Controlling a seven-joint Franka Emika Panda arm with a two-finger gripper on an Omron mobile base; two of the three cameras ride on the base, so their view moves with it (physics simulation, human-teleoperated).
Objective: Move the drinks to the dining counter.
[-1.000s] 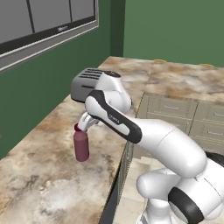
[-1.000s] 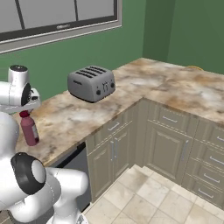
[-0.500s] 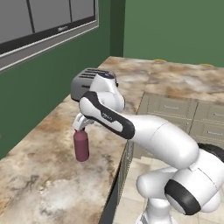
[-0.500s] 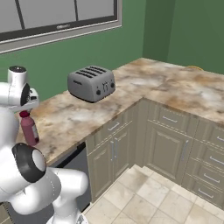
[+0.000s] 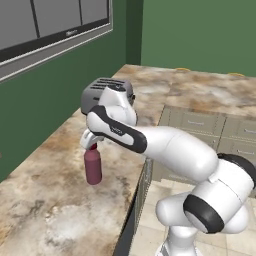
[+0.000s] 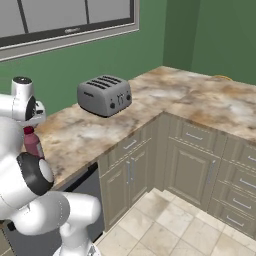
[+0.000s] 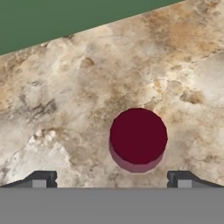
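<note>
Marbled stone counter under a green wall carries our dark red bottle upright near a silver toaster; our gripper hovers directly above its cap, fingers spread wide.

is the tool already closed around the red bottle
No, in the hand view the tool has its fingertips spread wide apart, above the red bottle, whose cap sits between them untouched.

No legible text, label or number anywhere.
</note>
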